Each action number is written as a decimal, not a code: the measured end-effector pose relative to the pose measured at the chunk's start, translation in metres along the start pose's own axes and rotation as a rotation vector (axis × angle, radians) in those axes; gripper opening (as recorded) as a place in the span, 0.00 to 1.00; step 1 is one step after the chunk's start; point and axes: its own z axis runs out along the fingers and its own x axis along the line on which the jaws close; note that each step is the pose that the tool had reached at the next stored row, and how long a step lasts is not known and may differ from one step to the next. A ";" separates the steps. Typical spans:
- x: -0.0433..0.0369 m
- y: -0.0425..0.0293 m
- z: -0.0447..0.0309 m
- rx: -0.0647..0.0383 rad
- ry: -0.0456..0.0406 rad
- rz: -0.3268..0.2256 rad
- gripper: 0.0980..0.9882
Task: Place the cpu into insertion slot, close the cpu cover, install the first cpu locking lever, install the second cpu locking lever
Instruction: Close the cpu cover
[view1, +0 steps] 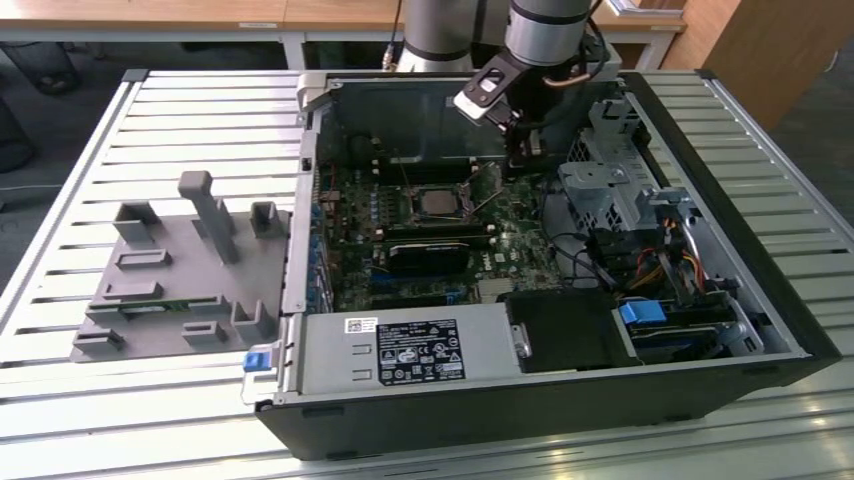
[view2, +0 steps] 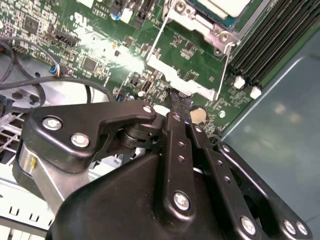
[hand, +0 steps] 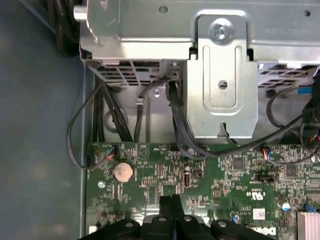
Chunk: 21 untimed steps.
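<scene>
The cpu (view1: 438, 203) is already sitting in its socket, but the cpu cover (view2: 175, 75) is standing open. The gripper (view2: 179, 102) is hovering clenched at the cover's edge.

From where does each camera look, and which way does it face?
Exterior view: high, off the arm, looking down into the open case; the gripper shows.
First wrist view: on the wrist, facing past the gripper to the motherboard and metal cage.
Second wrist view: over the gripper's links, toward the cpu cover.
Both wrist views share the coin battery.
</scene>
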 end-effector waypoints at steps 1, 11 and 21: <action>0.0000 -0.0009 0.0000 0.000 0.0000 0.000 0.01; 0.0006 -0.0072 -0.0002 0.000 -0.0001 0.000 0.01; 0.0005 -0.0119 -0.0004 0.000 -0.0001 0.000 0.01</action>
